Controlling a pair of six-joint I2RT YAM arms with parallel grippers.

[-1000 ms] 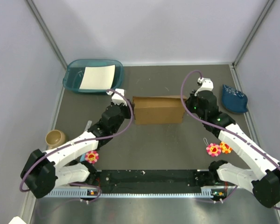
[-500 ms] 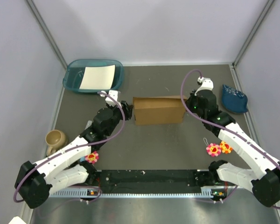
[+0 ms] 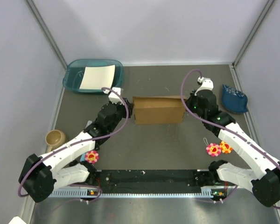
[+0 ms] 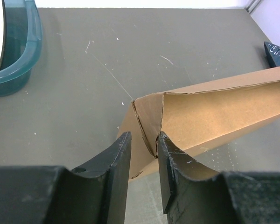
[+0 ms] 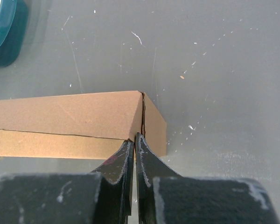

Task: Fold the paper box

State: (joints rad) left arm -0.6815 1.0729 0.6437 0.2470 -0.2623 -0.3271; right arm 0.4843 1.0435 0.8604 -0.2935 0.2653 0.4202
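**Paper box (image 3: 158, 109) held at its right end, left fingers still apart around its left wall**

The left gripper (image 4: 142, 144) was closed partway on the paper box's left end wall. Cardboard only partly filled the gap between its fingers, which sat one outside and one inside the corner fold. The right gripper (image 5: 134, 140) was pressed fully together and held thin cardboard. Its tips pinched the near top edge of the box at the right-hand corner seam.

The box was held crosswise above the table (image 3: 154, 154), toward the far half and between the two wrists. It looked largely formed, though the left end wall leaned outward and was not yet seated.

The chief risk was judged to lie at that left corner. A pull or twist from the left fingers could drag the wall further out, or crease it off its score line. The right tips pinched only a thin edge, so a sideways shove from the left could make them slip off. The box would then drop to the table, or the seam would spring open.

Both arms reached forward and inward from their near bases with elbows bent. Each wrist angled toward its own end of the box.
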